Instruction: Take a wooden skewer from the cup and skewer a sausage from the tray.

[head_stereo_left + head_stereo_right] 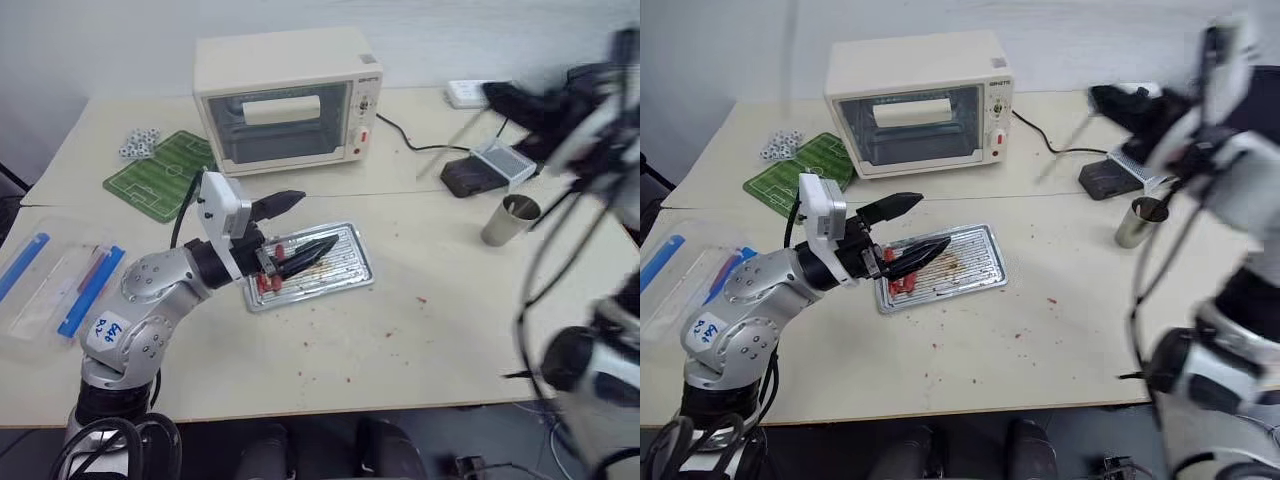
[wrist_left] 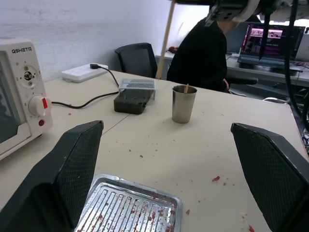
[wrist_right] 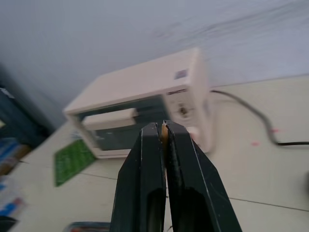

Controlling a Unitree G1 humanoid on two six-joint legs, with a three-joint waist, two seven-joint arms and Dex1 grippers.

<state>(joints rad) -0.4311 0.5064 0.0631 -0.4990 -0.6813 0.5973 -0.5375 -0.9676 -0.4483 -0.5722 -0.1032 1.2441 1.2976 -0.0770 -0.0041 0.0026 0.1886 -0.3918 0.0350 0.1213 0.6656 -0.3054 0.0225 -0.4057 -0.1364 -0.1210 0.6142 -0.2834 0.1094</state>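
Right fingers: the right gripper (image 3: 163,133) is clenched on the wooden skewer (image 1: 452,148); in the right wrist view a pale sliver of wood shows pinched between the two pads. In the head views the stick is a thin, blurred line slanting down from the raised fingers toward the surface.

Left fingers: the left gripper (image 1: 300,225) is spread wide with nothing in it, its two black tips hanging over the tray (image 1: 352,262).

Sausages: the red sausages (image 1: 268,283) lie at the tray's near-left end, just under and behind the left fingertips; how many there are I cannot tell.

Cup: the cup (image 1: 511,219) stands on the surface (image 1: 420,340) below the right fingers, with another stick showing in it in the left wrist view.

Key relation: the sausages lie well off to the left of and below the right fingers, so the skewer's tip would probably have to swing across and come down along the tray's long axis.

Nearer arm: the left is over the tray and looks placed to steady a sausage; the right carries the tool.

Room: open surface lies between cup and tray. The toaster oven (image 1: 288,95) stands behind the tray, and a dark box (image 1: 472,176) sits behind the cup.
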